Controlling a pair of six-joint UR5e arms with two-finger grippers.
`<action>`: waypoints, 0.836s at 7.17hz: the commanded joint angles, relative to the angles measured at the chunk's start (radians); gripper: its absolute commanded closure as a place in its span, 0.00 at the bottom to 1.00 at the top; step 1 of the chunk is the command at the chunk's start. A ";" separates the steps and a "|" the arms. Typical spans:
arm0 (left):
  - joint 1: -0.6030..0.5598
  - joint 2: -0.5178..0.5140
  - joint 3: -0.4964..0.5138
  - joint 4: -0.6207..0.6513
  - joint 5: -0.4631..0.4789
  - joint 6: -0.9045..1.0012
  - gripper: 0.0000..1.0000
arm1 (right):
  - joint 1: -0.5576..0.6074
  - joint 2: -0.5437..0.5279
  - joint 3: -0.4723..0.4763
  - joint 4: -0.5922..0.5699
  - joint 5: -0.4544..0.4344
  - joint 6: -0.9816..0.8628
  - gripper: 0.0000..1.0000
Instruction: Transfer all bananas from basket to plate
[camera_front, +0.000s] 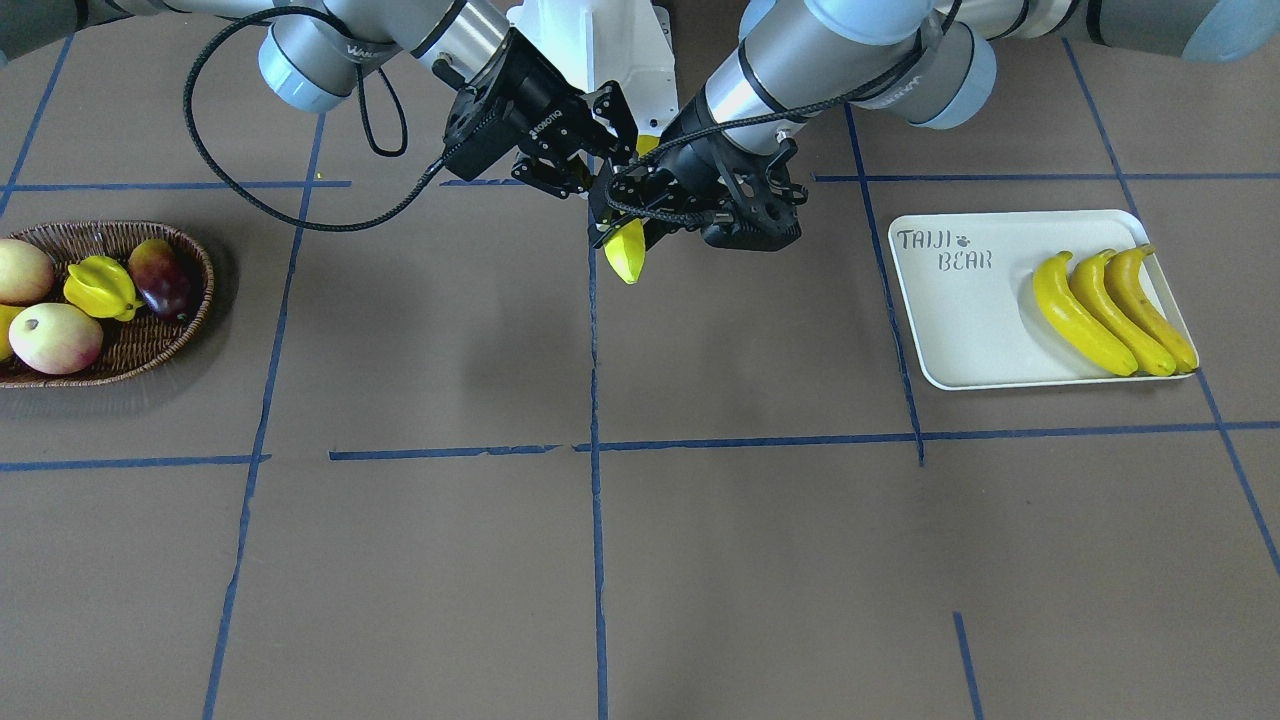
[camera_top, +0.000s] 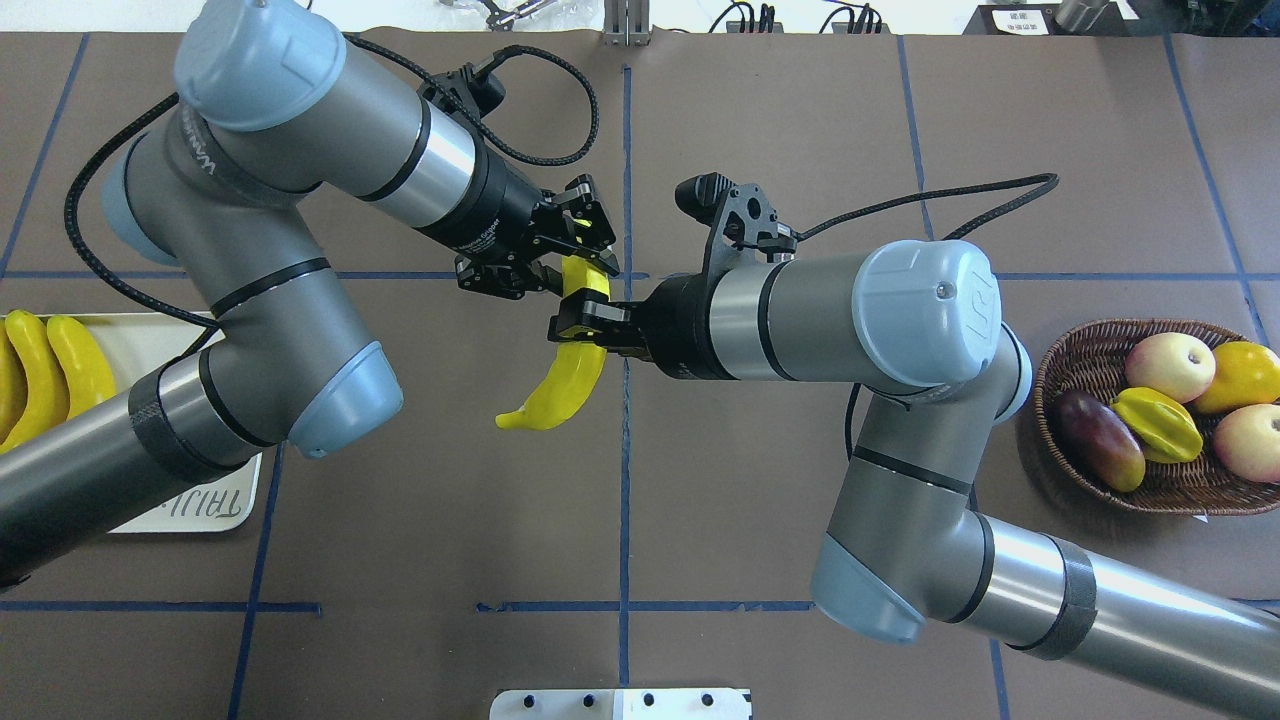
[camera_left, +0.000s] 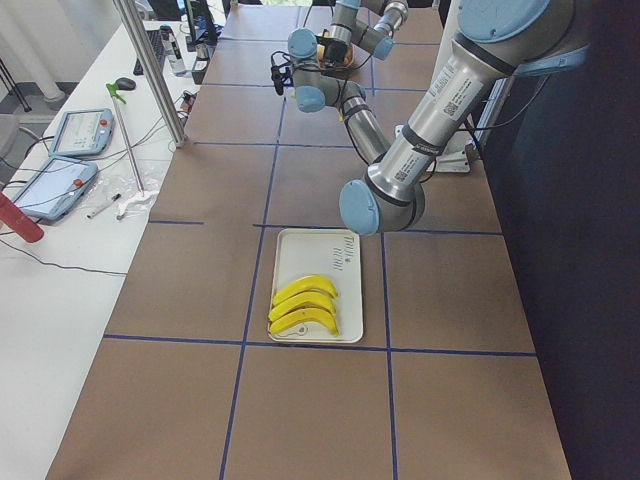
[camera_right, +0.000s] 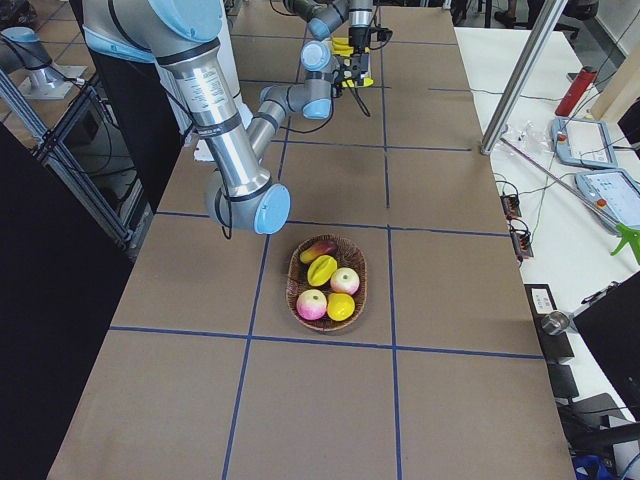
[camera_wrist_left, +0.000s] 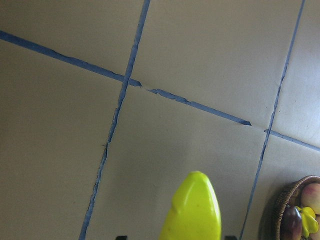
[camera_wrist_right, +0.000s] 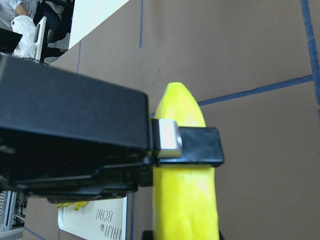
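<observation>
One yellow banana (camera_front: 625, 255) hangs in the air over the table's middle, held by my right gripper only; it also shows in the overhead view (camera_top: 560, 390). My right gripper (camera_top: 582, 325) is shut on its middle. My left gripper (camera_top: 588, 268) is closing on its upper end, one finger (camera_wrist_right: 200, 146) lying across it. Three bananas (camera_front: 1100, 315) lie side by side on the cream plate (camera_front: 960, 330). The wicker basket (camera_front: 150, 345) holds no banana in these views.
The basket (camera_top: 1055, 365) holds several round fruits, a yellow starfruit (camera_top: 1160, 422) and a dark mango (camera_top: 1100, 440). Blue tape lines cross the brown table. An operators' bench with tablets (camera_left: 75, 130) and a metal pole (camera_left: 150, 75) stand beyond the table.
</observation>
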 joint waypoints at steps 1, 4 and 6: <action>0.000 -0.001 -0.001 -0.002 0.000 0.000 0.97 | 0.000 0.006 -0.002 -0.003 0.000 0.003 0.85; -0.005 0.009 -0.023 0.000 -0.002 0.000 1.00 | 0.011 0.008 0.000 -0.009 -0.002 0.009 0.00; -0.026 0.013 -0.021 0.001 -0.002 0.001 1.00 | 0.035 0.006 0.002 -0.012 0.011 0.006 0.00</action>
